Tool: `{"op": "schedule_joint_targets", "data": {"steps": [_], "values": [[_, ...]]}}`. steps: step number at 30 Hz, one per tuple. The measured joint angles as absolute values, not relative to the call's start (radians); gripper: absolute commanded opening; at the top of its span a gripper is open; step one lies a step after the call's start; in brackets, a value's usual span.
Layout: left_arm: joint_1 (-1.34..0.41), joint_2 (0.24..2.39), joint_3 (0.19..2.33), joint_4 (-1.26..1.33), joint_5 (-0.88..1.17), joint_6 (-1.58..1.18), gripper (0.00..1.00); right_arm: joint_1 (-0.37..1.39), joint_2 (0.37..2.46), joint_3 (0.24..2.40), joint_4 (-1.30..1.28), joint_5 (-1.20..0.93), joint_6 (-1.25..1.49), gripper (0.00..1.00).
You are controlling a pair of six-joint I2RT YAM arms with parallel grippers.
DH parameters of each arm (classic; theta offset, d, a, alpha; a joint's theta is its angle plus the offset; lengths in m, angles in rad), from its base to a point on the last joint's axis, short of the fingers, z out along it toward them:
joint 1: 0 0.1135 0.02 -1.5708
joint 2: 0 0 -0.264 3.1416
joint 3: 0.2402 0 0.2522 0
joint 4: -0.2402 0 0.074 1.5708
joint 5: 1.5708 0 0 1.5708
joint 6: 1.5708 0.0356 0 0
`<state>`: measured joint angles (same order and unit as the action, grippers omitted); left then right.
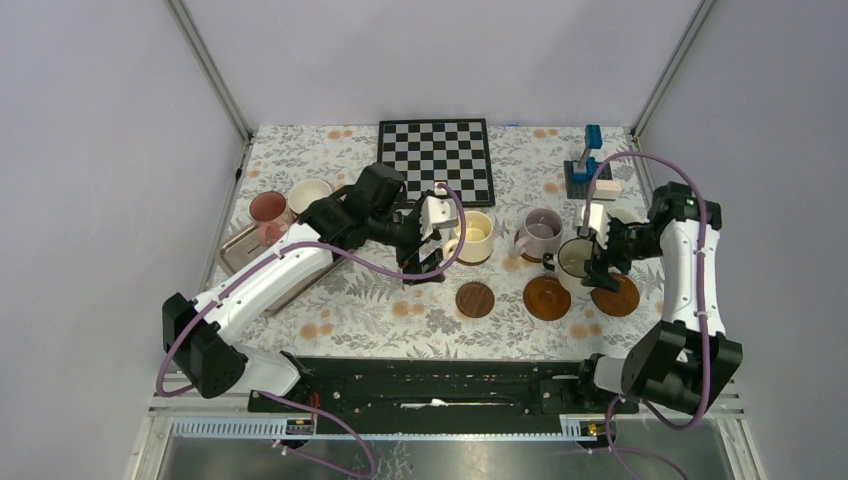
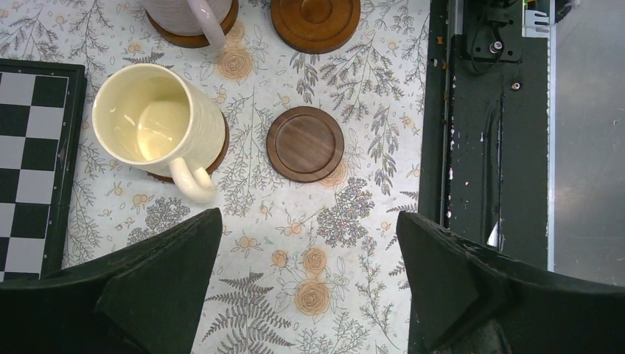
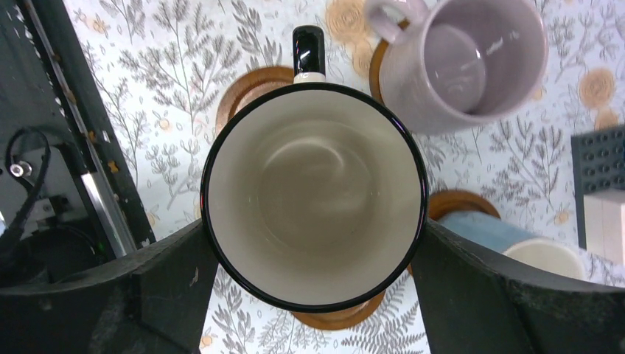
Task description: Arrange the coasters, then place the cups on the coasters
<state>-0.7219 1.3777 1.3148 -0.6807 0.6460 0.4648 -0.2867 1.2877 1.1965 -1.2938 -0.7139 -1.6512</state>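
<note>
My right gripper (image 3: 313,237) is shut on the white cup with the dark rim (image 3: 313,192), one finger against each side, over a brown coaster (image 3: 339,318). In the top view this cup (image 1: 575,258) hangs between two bare coasters (image 1: 547,297) (image 1: 617,296). Behind it, the lilac cup (image 1: 540,233) and the light blue cup (image 3: 508,237) each stand on a coaster. My left gripper (image 2: 309,295) is open and empty, just beside the cream-yellow cup (image 2: 158,122), which rests on a coaster (image 2: 219,151). A smaller, darker coaster (image 2: 305,144) lies bare nearby.
Two more cups (image 1: 268,210) (image 1: 310,192) stand at the far left by a metal tray (image 1: 235,252). A chessboard (image 1: 436,160) lies at the back. A blue block tower (image 1: 585,162) stands at the back right. A black rail (image 1: 430,385) runs along the near edge.
</note>
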Motion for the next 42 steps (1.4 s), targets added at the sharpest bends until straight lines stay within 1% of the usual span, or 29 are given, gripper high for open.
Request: {"op": "schedule_joint_targets", "data": {"steps": [5, 12, 20, 31, 38, 42], "values": [[-0.722, 1.378, 1.303, -0.678, 0.646, 0.454, 0.99, -0.442, 1.318, 1.196, -1.365, -0.709, -1.810, 0.64], [-0.722, 1.390, 1.298, -0.678, 0.646, 0.442, 0.99, -0.612, 1.371, 1.182, -1.410, -0.692, -1.980, 0.64], [-0.722, 1.411, 1.299, -0.678, 0.646, 0.421, 0.99, -0.738, 1.457, 1.179, -1.422, -0.689, -2.050, 0.64], [-0.722, 1.451, 1.316, -0.686, 0.638, 0.407, 0.99, -0.818, 1.593, 1.196, -1.417, -0.692, -2.065, 0.67], [-0.722, 1.496, 1.362, -0.687, 0.627, 0.387, 0.99, -0.841, 1.642, 1.199, -1.405, -0.701, -2.068, 0.70], [-0.723, 1.502, 1.377, -0.688, 0.620, 0.381, 0.99, -0.850, 1.684, 1.210, -1.397, -0.701, -2.069, 0.74]]}}
